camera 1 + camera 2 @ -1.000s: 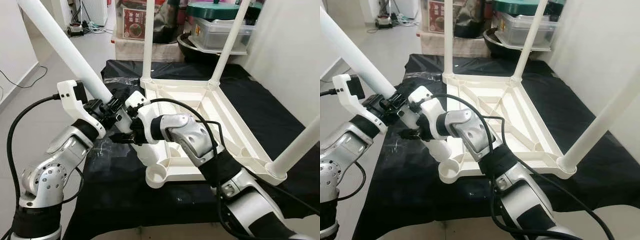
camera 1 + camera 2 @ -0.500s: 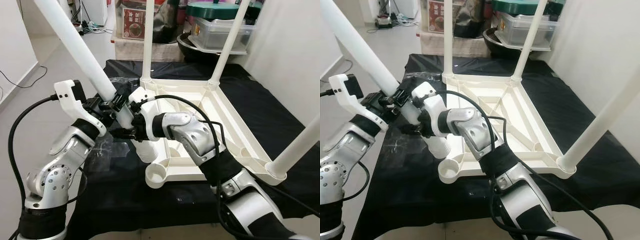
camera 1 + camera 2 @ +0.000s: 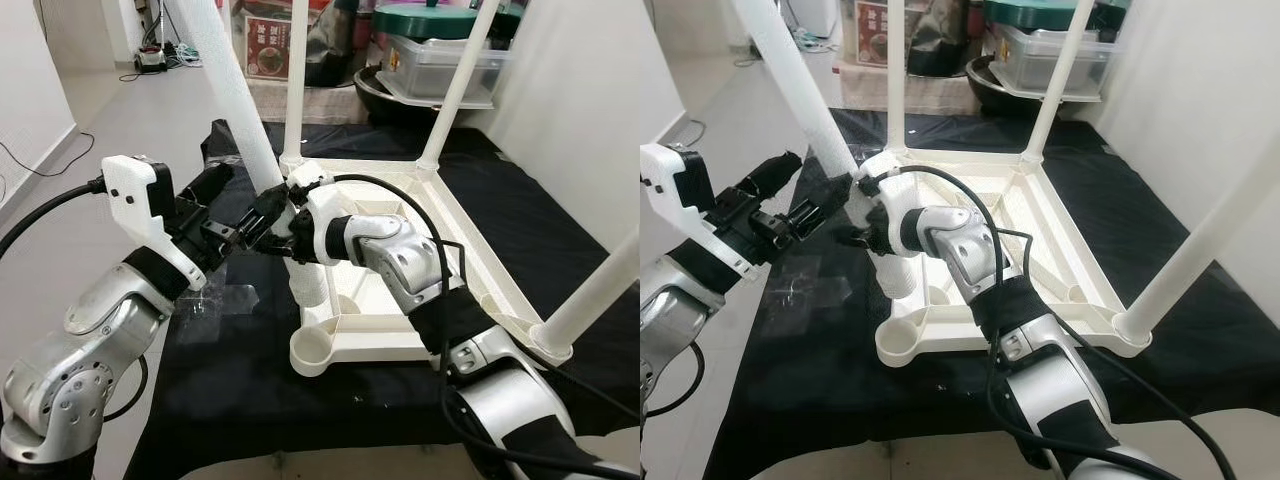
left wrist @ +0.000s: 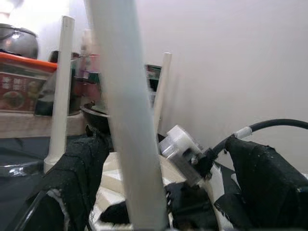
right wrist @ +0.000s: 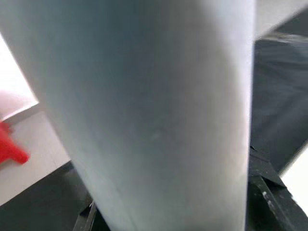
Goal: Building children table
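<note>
One white children's table top (image 3: 420, 260) is lying upside down on a desk (image 3: 240, 370) draped in black cloth. Four white legs are in sight: two are standing upright in the far corner sockets, around twelve o'clock, one (image 3: 590, 300) is leaning up from the near right corner at four o'clock, and the fourth, loose leg (image 3: 235, 85) is slanting up toward eleven o'clock with its threaded lower end just above the table top's near left rim.

At nine o'clock the left arm is reaching in from the side, elbow bent, forearm rising toward the loose leg. Its left gripper (image 3: 235, 205) is holding its black fingers spread apart, both just short of the leg, not clamping it.

Toward the middle, the right arm is crossing over the table top, wrist turned leftward with a black cable looping above it. The right gripper (image 3: 272, 222) is pinching the loose leg near its lower end, fingers pressing against the tube.

One empty round socket (image 3: 318, 350) is sitting at the near left corner, about six o'clock.
</note>
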{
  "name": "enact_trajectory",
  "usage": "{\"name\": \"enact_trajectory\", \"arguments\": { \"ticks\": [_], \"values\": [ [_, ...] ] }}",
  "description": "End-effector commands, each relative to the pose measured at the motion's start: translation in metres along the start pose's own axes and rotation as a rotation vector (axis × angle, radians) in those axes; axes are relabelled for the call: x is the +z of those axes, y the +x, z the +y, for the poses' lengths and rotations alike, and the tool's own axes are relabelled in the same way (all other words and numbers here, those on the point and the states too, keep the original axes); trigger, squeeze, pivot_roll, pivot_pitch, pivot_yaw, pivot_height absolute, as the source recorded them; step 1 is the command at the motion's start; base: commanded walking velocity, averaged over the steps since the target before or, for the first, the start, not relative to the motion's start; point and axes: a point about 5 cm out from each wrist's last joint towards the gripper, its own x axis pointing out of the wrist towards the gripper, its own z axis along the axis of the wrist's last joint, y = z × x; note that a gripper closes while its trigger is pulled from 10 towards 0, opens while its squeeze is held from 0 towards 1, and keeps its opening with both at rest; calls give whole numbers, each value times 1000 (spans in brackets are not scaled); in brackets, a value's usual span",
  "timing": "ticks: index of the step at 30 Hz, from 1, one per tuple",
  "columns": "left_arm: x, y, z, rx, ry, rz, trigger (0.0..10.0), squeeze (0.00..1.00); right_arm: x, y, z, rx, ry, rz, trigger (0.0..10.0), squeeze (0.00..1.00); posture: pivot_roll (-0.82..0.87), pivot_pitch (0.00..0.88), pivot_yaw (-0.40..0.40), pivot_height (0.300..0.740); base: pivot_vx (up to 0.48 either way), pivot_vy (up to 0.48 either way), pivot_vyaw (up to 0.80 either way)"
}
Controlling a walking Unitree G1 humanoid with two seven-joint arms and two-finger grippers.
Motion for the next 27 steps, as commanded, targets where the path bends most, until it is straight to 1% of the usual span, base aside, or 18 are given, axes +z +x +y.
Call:
{"name": "enact_trajectory", "arguments": {
  "ticks": [1, 3, 6, 7, 11, 13, 14, 15, 16, 17, 18, 19, 21, 23, 24, 25, 26, 27],
  "values": [
    [-1, -4, 1, 33, 1, 10, 10000, 0, 9, -6, -13, -59, 11, -46, 0, 0, 98, 0, -111, 740, 0, 0, 0],
    [-6, -8, 4, 92, 13, 36, 10000, 0, 13, -11, -26, -130, 28, -81, 0, 0, 97, 0, -109, 740, 0, 0, 0],
    [-9, -10, 7, 135, 11, 50, 10000, 0, 17, -14, -33, -167, 41, -105, 0, 0, 99, 0, -110, 740, 0, 0, 0],
    [-13, -12, 12, 191, 28, 80, 10000, 0, 22, -19, -42, -224, 66, -144, 0, 0, 104, 0, -111, 740, 0, 0, 0],
    [-16, -14, 15, 227, 41, 101, 10000, 0, 26, -22, -49, -261, 85, -170, 0, 0, 104, 0, -111, 740, 0, 0, 0],
    [-28, -20, 21, 307, 132, 200, 10000, 0, 36, -34, -68, -388, 201, -276, 0, 0, 110, 0, -107, 740, 0, 0, 0],
    [-28, -20, 21, 307, 132, 200, 10000, 0, 36, -34, -68, -388, 201, -276, 0, 0, 110, 0, -107, 740, 0, 0, 0],
    [-32, -23, 25, 356, 188, 253, 10000, 0, 41, -42, -78, -454, 278, -341, 0, 0, 110, 0, -107, 740, 0, 0, 0],
    [-32, -23, 25, 356, 188, 253, 10000, 0, 41, -42, -78, -454, 278, -341, 0, 0, 110, 0, -107, 740, 0, 0, 0],
    [-34, -26, 27, 390, 234, 296, 10000, 0, 44, -49, -85, -497, 335, -386, 0, 0, 110, 0, -107, 740, 0, 0, 0],
    [-42, -33, 30, 404, 310, 406, 10000, 0, 47, -55, -92, -534, 389, -434, 0, 0, 120, 0, -107, 740, 0, 0, 0],
    [-51, -45, 37, 407, 405, 558, 10000, 0, 50, -60, -96, -551, 432, -478, 0, 0, 131, 0, -111, 740, 0, 0, 0],
    [-60, -67, 51, 410, 545, 775, 10000, 0, 54, -66, -102, -573, 498, -540, 0, 0, 131, 0, -108, 740, 0, 0, 0],
    [-60, -67, 51, 410, 545, 775, 10000, 0, 54, -66, -102, -573, 498, -540, 0, 0, 131, 0, -108, 740, 0, 0, 0],
    [-60, -73, 56, 412, 588, 833, 10000, 0, 54, -68, -103, -581, 522, -560, 0, 0, 131, 0, -108, 740, 0, 0, 0],
    [-56, -78, 61, 422, 628, 841, 10000, 0, 55, -69, -104, -583, 549, -582, 0, 0, 135, 0, -106, 740, 0, 0, 0],
    [-48, -77, 66, 465, 649, 764, 10000, 0, 55, -68, -103, -576, 571, -597, 0, 0, 141, 0, -109, 740, 0, 0, 0],
    [-48, -77, 66, 465, 649, 764, 10000, 0, 55, -68, -103, -576, 571, -597, 0, 0, 141, 0, -109, 740, 0, 0, 0]
  ]
}}
